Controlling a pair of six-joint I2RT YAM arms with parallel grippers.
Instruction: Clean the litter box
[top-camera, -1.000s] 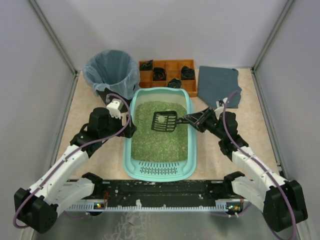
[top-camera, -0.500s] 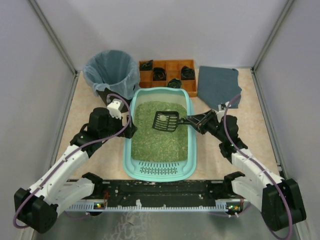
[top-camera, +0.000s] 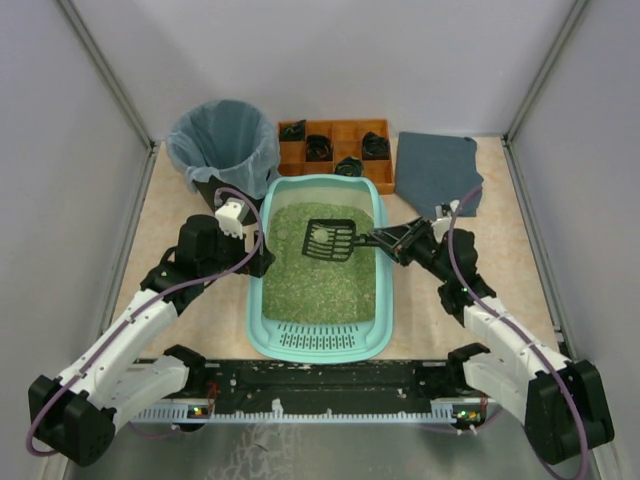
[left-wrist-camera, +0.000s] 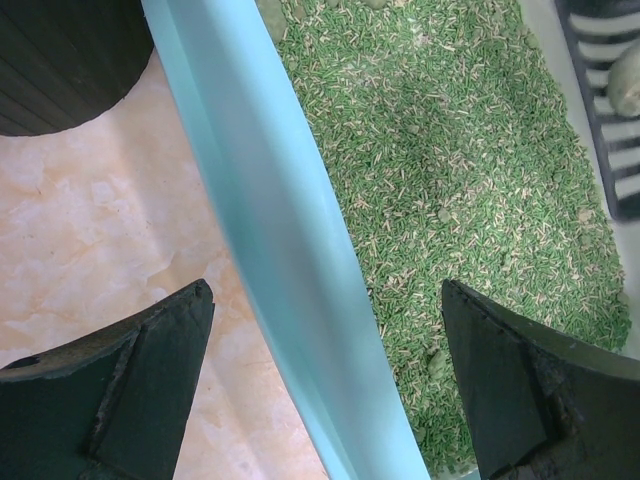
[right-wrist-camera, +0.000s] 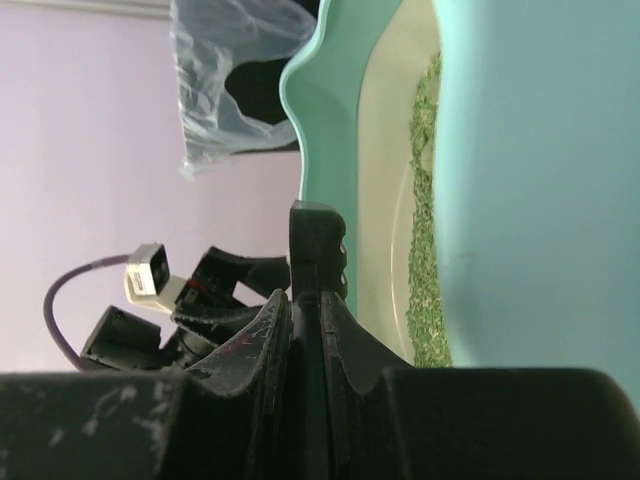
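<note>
The light-teal litter box (top-camera: 318, 345) lies in the middle of the table, with green litter (top-camera: 318, 275) in it. My right gripper (top-camera: 385, 238) is shut on the handle of a black slotted scoop (top-camera: 330, 241). The scoop hangs over the far half of the litter with a pale clump (top-camera: 320, 236) in it. The right wrist view shows the handle (right-wrist-camera: 318, 260) pinched between the jaws, beside the litter box wall (right-wrist-camera: 520, 150). My left gripper (top-camera: 262, 262) is open and straddles the box's left wall (left-wrist-camera: 290, 250), one finger outside and one over the litter (left-wrist-camera: 450, 180).
A black bin with a clear bag (top-camera: 222, 140) stands at the far left, just behind the litter box. An orange compartmented tray (top-camera: 335, 145) sits behind the box, and a grey cloth (top-camera: 435, 170) lies at the far right. The bin's side (left-wrist-camera: 60, 50) is close to my left gripper.
The right arm has barely moved and the scoop still hangs over the litter. The left arm has not moved.
</note>
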